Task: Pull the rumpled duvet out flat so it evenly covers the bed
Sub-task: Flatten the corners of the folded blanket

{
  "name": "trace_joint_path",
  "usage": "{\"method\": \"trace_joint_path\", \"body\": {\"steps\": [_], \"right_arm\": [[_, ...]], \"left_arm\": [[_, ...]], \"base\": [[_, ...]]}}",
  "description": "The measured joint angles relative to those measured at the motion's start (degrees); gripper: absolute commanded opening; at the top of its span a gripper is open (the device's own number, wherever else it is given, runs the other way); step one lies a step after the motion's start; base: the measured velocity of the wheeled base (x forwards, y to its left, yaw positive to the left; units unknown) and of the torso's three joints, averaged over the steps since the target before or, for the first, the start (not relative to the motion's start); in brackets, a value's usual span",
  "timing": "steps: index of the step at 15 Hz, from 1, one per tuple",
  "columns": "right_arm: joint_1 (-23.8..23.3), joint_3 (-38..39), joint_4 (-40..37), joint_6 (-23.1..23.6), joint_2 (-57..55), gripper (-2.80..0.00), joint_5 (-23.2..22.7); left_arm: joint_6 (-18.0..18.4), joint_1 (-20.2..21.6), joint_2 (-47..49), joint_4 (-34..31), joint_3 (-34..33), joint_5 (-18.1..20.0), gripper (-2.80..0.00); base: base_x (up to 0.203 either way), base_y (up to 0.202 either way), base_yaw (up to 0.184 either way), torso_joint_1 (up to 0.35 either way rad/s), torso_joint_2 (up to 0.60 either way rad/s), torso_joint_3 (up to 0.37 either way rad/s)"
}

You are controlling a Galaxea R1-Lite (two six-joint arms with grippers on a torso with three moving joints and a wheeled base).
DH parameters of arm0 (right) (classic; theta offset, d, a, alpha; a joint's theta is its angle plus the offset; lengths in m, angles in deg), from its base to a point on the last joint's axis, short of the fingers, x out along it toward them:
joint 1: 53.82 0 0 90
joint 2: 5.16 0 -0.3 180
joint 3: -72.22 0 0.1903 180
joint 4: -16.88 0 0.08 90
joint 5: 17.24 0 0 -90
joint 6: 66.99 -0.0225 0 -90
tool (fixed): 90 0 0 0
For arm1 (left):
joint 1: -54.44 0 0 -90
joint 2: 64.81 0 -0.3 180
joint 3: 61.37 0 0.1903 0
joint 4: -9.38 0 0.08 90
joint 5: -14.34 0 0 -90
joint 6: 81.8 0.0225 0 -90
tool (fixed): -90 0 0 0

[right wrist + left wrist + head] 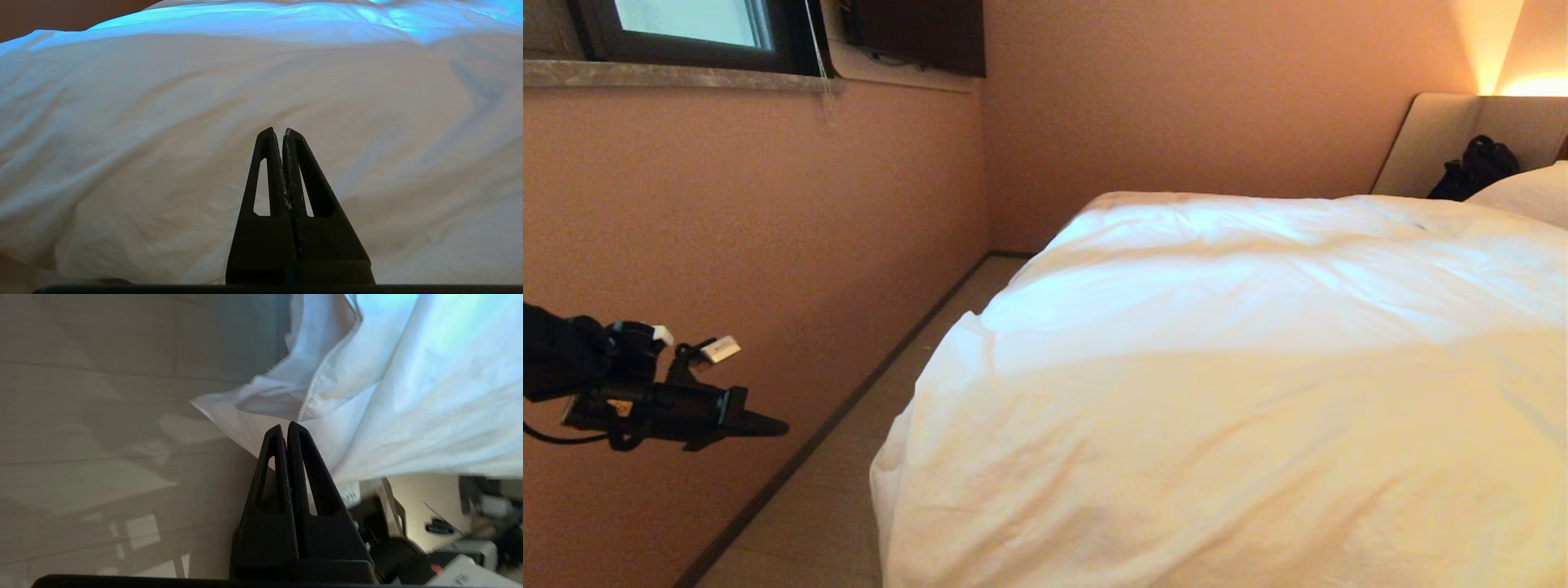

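The duvet [1225, 384] lies spread over the bed [1429, 139], covering the mattress top from the near end to the pillow [1531, 192] at the far right, and it hangs over the bed's left side toward the floor [849, 490]. Its surface is puffy and shallowly creased — lit cool white on the far half and warm yellow on the near half. In the left wrist view a folded corner of the duvet [286, 396] hangs free with its stitched hem turned outward; the wood-look floor [102, 437] shows behind it. The left gripper [783, 425] is held out over the floor strip between the bed and the pink wall [768, 229], well apart from the duvet's edge in the head view. Its fingers [302, 457] are pressed together with nothing between them, and the tips point at the hanging corner without pinching it. The right gripper [279, 131] appears only in its own wrist view, aimed level at the duvet [204, 122]; its fingers [265, 163] are likewise pressed together and hold nothing. Beyond the bed, a padded beige headboard stands at the far right — a black bag [1474, 167] rests against it beside the pillow. A window [686, 28] with a stone sill is set high in the left wall.
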Motion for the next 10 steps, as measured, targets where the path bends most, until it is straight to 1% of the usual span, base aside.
{"method": "trace_joint_path", "body": {"steps": [1, 3, 4, 5, 8, 10], "right_arm": [[0.01, 0.00, 0.02, 0.00, 0.00, -2.80, 0.02], [0.01, 0.00, 0.00, -0.01, 0.00, -2.80, 0.00], [0.01, 0.00, -0.01, 0.00, 0.00, -2.80, 0.00], [0.01, 0.00, 0.00, -0.02, 0.00, -2.80, 0.02], [0.01, 0.00, 0.00, 0.01, 0.00, -2.80, 0.02], [0.01, 0.00, -0.02, 0.00, 0.00, -2.80, 0.00]], "left_arm": [[0.02, -0.51, 0.89, -1.84, 2.36, -0.01, -2.80], [0.80, -1.50, 2.56, -8.29, 7.66, -0.03, -2.80], [2.18, -2.21, 3.50, -11.70, 9.92, -0.08, -2.80], [3.38, -2.97, 4.29, -13.68, 11.32, -0.21, -2.80], [5.13, -4.53, 5.43, -14.21, 12.71, -0.58, -2.80], [8.06, -6.19, 5.47, -14.37, 12.79, -1.86, -2.80]], "base": [[0.000, 0.000, 0.000, 0.000, 0.00, 0.000], [0.000, 0.000, 0.000, 0.000, 0.00, 0.000], [0.000, 0.000, 0.000, 0.000, 0.00, 0.000], [0.000, 0.000, 0.000, 0.000, 0.00, 0.000], [0.000, 0.000, 0.000, 0.000, 0.00, 0.000], [0.000, 0.000, 0.000, 0.000, 0.00, 0.000]]}}
